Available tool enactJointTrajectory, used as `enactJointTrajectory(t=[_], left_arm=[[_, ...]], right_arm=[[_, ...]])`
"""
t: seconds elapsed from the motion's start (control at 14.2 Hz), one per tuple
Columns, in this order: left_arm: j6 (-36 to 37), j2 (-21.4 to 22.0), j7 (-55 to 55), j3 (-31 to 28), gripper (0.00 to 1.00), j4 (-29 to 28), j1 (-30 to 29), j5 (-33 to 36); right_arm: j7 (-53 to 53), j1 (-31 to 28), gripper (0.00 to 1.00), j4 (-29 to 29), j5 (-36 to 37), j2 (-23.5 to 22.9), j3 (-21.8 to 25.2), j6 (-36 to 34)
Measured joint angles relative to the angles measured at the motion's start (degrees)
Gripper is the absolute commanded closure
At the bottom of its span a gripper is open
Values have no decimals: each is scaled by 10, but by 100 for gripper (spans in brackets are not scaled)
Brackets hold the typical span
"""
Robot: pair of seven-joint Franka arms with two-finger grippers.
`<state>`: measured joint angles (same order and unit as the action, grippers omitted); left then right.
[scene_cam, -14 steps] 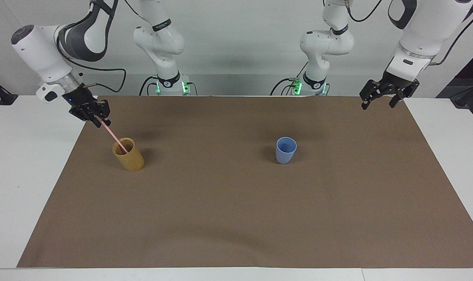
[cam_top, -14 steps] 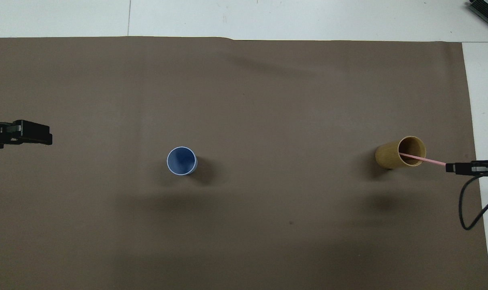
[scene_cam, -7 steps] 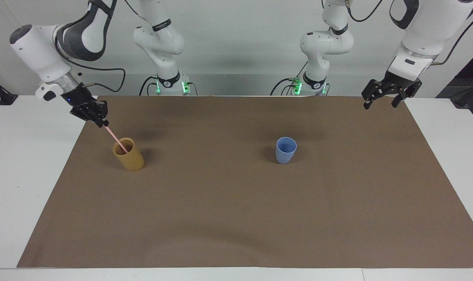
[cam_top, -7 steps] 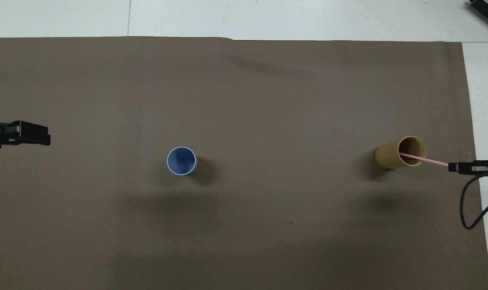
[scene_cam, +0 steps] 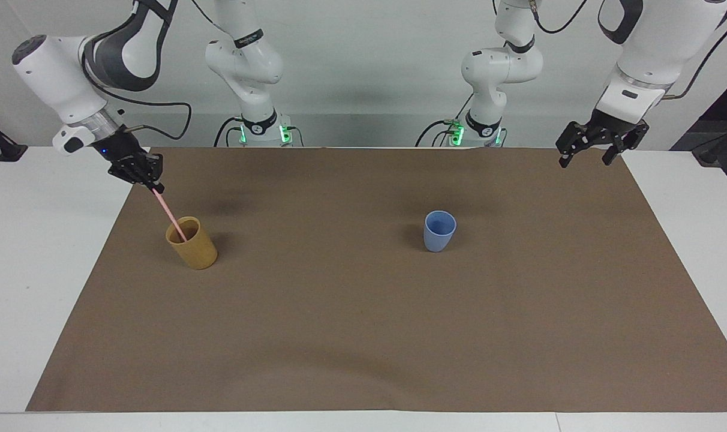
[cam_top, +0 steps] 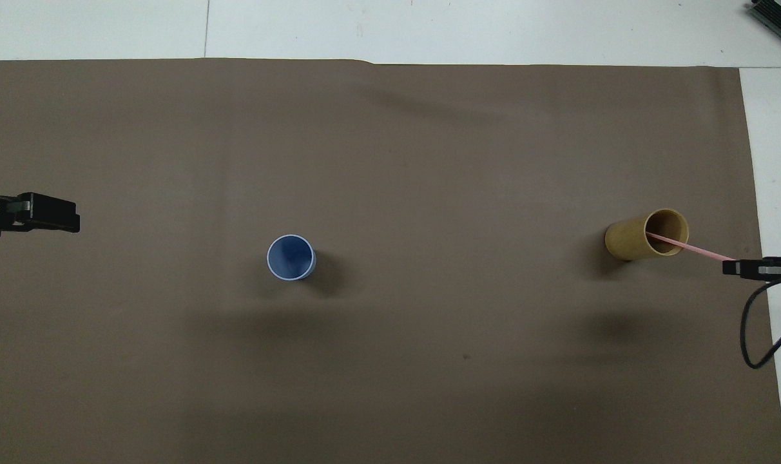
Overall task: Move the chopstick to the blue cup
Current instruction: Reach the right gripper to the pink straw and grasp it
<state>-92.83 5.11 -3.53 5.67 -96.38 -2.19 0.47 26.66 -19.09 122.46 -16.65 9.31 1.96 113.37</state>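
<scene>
Early stage. Right gripper fingers clamped on chopstick top — lower end inside tan cup. Blue cup empty. Left gripper waiting, fingers spread. Extraction, carry, insertion outstanding.

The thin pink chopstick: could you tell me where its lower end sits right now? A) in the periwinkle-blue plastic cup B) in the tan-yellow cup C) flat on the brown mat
B: the thin pink chopstick, pinched by the right gripper, slants down into the tan-yellow cup.

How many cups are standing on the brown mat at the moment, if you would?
2. The blue cup stands mid-mat; the tan cup, holding the chopstick, is toward the right arm's end. None seem hidden.
</scene>
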Motion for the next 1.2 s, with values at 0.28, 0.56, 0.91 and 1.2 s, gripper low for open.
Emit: enactJointTrajectory(t=[0.28,0.56,0.91,1.2], left_arm=[[2,0,48,2,0,0,-5,0],[4,0,66,3,0,0,-5,0],[5,0,67,13,0,1,-5,-1],[5,0,67,12,0,1,-5,-1]], right_arm=[[0,0,100,0,-5,0,4,0],[0,0,100,-15,-6,0,5,-10],[-25,0,100,-67,-5,0,3,-75],[-76,2,100,-122,11,2,-4,-151]])
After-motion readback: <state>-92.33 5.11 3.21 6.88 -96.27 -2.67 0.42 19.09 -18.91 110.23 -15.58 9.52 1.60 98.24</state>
